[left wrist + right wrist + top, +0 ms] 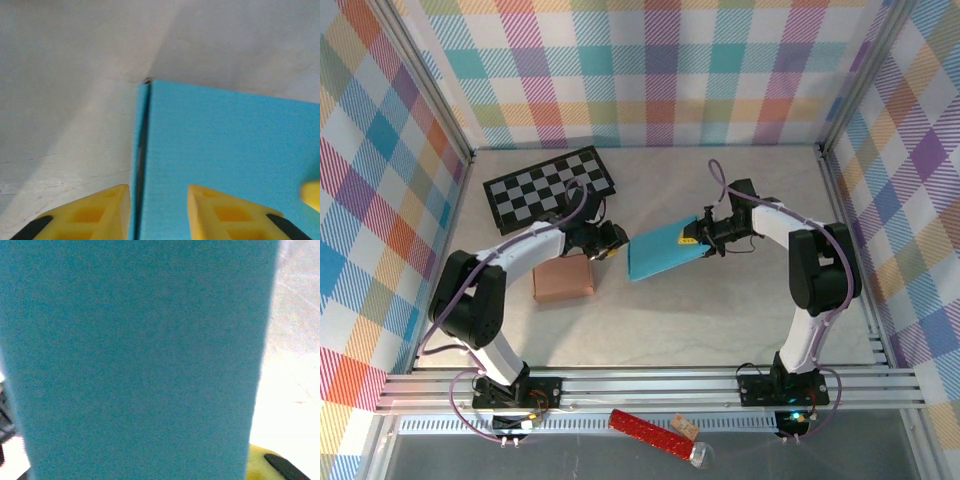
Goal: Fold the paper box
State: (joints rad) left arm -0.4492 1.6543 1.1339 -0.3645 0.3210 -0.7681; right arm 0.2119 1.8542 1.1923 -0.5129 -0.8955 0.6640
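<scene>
View from above: a flat, bright blue paper box (665, 250) is held up above the middle of a pale grey tabletop (720, 320), between two white robot arms. It is still a flattened rectangle. Its long axis runs left to right, with the right end angled a little toward the back wall and the left end a little toward the arms.

The left fingers (610, 243) are just short of the box's left end. In the left wrist view, these yellow fingers (100, 212) are spread apart with the short left edge of the box (225, 150) showing beyond the gap between them, and they are not pinching it.

The right fingers (690, 240) are at the box's right end, with a yellow finger lying over the blue surface. In the right wrist view, the box (140, 360) is very close to the lens and one yellow finger (267, 462) peeks out at the lower right. These fingers are clamped on the box.

A small brown cardboard box (563, 279) rests on the tabletop just beside the left arm, nearer the arms than the blue box. A black and white checkerboard (550, 188) lies flat at the back left. Walls of pastel plaid cloth (650, 70) enclose the tabletop on three sides, and silver metal rails (650, 385) run along the near edge where the arms are bolted
</scene>
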